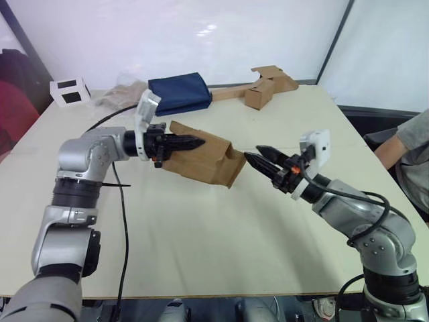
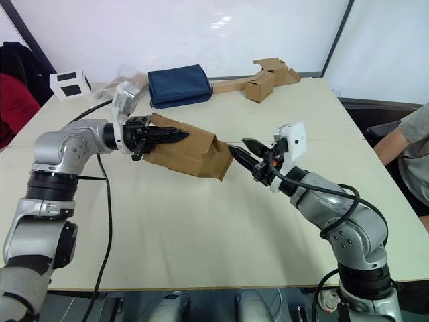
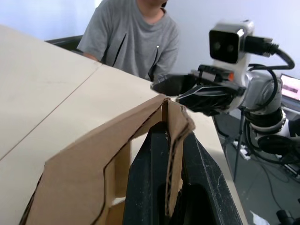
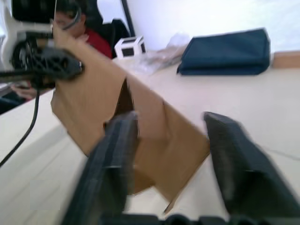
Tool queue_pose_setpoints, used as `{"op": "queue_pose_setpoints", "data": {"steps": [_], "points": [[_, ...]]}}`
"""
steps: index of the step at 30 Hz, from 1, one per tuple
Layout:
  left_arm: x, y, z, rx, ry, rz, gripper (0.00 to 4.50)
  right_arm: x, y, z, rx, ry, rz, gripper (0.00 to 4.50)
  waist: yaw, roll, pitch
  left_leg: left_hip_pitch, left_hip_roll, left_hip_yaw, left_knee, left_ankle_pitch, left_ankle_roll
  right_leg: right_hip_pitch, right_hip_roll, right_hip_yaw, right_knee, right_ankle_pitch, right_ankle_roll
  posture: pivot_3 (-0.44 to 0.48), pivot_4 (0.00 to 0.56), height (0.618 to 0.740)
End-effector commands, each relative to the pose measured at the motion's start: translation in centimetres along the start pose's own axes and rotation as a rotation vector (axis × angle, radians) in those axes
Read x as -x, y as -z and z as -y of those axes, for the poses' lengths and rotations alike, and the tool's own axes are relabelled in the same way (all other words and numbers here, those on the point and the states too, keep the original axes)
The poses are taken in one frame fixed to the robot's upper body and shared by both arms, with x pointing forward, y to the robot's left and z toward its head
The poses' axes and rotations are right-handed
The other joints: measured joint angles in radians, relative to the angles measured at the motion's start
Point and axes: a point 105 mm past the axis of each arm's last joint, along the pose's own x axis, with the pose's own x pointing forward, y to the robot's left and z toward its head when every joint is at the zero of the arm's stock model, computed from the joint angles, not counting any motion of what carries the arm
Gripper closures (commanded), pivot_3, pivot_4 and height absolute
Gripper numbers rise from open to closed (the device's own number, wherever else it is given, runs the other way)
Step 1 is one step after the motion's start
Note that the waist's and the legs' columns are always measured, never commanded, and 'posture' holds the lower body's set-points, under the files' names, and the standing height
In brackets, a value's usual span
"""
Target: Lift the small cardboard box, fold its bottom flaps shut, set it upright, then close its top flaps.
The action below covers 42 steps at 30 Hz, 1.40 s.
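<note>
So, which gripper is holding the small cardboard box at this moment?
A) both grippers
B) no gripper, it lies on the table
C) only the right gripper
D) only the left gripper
D: the left gripper is shut on a panel of the small cardboard box, while the right gripper is open, facing the box's end without gripping it.

Lab: white partition walls [image 1: 201, 33], seated person [image 1: 409, 154] (watching).

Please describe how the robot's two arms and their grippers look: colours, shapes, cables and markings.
Both arms are silver-grey metal with rounded black joints. The left gripper and right gripper each have two tapered black fingers, with small orange-red parts at the base. A white boxy camera module with dark lenses sits on each wrist. Black cables loop along both arms. I see no markings.
</note>
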Motion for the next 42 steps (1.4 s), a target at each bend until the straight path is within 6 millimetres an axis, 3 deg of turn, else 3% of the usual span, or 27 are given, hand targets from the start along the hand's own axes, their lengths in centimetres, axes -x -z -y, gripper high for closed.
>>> {"op": "queue_pose_setpoints", "data": {"steps": [1,11,23,34,42], "points": [[0.6,0.4,0.3,-0.002,0.004,-0.012,4.5,0.4,-0.5,-0.6,0.042,-0.029,0.016,3.23,0.0,0.0,0.0,0.0,0.0,0.0,0.0,0.0,0.0,0.0,0.0,0.0,0.0,0.0,0.0,0.0,0.15,0.74],[0.2,-0.7,0.7,0.019,0.024,0.063,4.5,0.6,-0.1,-0.8,0.029,-0.055,-0.005,3.23,0.001,0.0,0.0,0.0,0.0,0.0,0.0,0.0,0.0,0.0,0.0,0.0,0.001,0.0,0.0,0.0,0.15,0.74],[-0.8,-2.4,1.3,-0.017,0.048,0.13,4.5,-1.3,0.0,-2.3,-0.006,-0.114,0.012,3.23,0.0,0.0,0.0,0.0,0.0,0.0,0.0,0.0,0.0,0.0,0.0,0.0,0.001,0.0,0.0,0.0,0.15,0.74],[-1.1,-4.0,1.6,-0.039,0.05,0.201,4.5,-2.4,-1.3,-4.7,-0.091,-0.233,0.103,3.23,0.0,0.0,0.0,0.0,0.0,0.0,0.0,0.0,0.0,0.0,0.0,0.0,0.001,0.0,0.0,0.0,0.15,0.74],[-0.8,-5.0,1.9,-0.023,0.066,0.255,4.5,-1.5,-2.1,-4.1,-0.156,-0.227,0.155,3.23,0.0,0.0,0.0,0.0,0.0,0.0,0.0,0.0,0.0,0.0,0.0,0.0,0.001,0.0,0.0,0.0,0.15,0.74]]}}
